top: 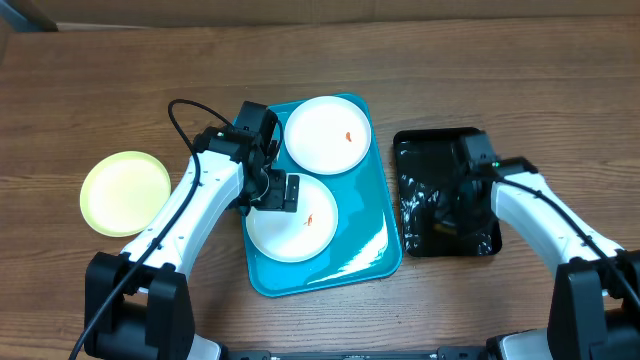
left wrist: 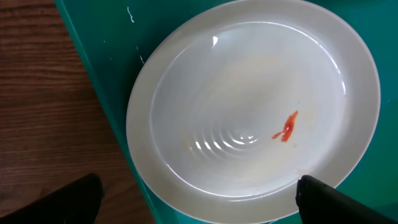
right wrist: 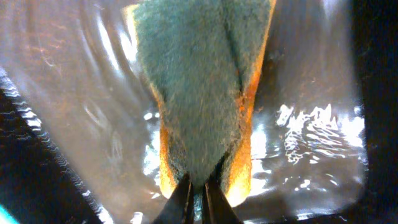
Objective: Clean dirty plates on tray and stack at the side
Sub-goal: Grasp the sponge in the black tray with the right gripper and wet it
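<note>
The turquoise tray (top: 360,250) holds two white plates. The far plate (top: 328,135) and the near plate (top: 300,228) each carry a small orange-red smear. The pale yellow-green plate (top: 125,192) lies on the table left of the tray. My left gripper (top: 268,190) is open above the near plate's left rim. In the left wrist view its fingers (left wrist: 199,205) straddle the rim of that plate (left wrist: 249,93), beside the tray's edge (left wrist: 106,62). My right gripper (top: 452,208) is down in the black tray, shut on a green-and-yellow sponge (right wrist: 199,93), fingertips (right wrist: 198,193) pinching its near end.
The glossy black tray (top: 415,150) with water in it stands right of the turquoise tray. The wooden table (top: 100,90) extends all around. A black cable (top: 180,125) loops over the left arm.
</note>
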`<state>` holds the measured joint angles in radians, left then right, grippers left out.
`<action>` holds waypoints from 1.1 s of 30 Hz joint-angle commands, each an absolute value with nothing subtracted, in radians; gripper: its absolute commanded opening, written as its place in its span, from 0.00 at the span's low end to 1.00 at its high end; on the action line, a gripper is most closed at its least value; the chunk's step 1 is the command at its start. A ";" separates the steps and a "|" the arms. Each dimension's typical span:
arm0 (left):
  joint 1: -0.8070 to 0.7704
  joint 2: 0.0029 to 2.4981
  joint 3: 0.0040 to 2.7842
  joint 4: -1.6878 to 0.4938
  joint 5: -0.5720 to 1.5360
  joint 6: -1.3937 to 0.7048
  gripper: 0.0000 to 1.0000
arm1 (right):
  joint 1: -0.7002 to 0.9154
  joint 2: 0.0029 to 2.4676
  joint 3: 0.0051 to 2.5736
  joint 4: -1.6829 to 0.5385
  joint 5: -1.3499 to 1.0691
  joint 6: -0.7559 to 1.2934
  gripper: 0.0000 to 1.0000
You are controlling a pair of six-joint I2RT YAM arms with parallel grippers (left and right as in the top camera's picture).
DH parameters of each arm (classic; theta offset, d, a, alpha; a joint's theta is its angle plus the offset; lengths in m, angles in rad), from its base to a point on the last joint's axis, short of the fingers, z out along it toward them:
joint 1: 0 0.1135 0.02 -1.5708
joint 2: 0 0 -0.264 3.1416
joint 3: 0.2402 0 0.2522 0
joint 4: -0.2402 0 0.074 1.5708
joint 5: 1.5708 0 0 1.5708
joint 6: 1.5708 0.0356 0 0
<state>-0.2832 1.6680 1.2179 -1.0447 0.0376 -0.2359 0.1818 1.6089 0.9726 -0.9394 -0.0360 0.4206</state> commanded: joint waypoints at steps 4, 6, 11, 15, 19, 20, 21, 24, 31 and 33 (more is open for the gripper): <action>-0.270 1.655 1.212 -1.047 -0.004 -0.266 1.00 | 0.196 1.533 1.113 -0.999 -0.016 0.344 0.35; -0.265 1.655 1.212 -1.047 -0.004 -0.266 1.00 | 0.196 1.542 1.106 -0.991 -0.013 0.344 0.37; -0.254 1.655 1.212 -1.047 -0.039 -0.261 1.00 | 0.196 1.579 1.045 -0.885 0.022 0.379 0.39; -0.254 1.655 1.209 -1.046 -0.045 -0.258 1.00 | 0.195 1.618 0.984 -0.820 0.068 0.446 0.39; -0.254 1.655 1.190 -1.027 -0.050 -0.234 1.00 | 0.195 1.671 0.971 -0.812 0.078 0.453 0.35; -0.254 1.655 1.176 -1.010 -0.052 -0.231 1.00 | 0.195 1.691 0.971 -0.807 0.078 0.454 0.30; -0.255 1.655 1.164 -0.995 -0.051 -0.231 1.00 | 0.195 1.702 0.971 -0.802 0.078 0.454 0.25; -0.254 1.655 1.121 -0.955 -0.019 -0.231 1.00 | 0.195 1.716 0.972 -0.796 0.077 0.453 0.04; -0.236 1.655 1.079 -0.929 -0.033 -0.231 1.00 | 0.196 1.645 1.044 -0.919 0.074 0.434 0.04; -0.220 1.655 1.080 -0.921 -0.027 -0.232 1.00 | 0.196 1.599 1.064 -0.945 0.058 0.410 0.04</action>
<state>-0.2520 1.6680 1.0855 -0.9390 -0.0307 -0.2512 0.1917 1.6901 1.0035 -0.9230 0.0597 0.4400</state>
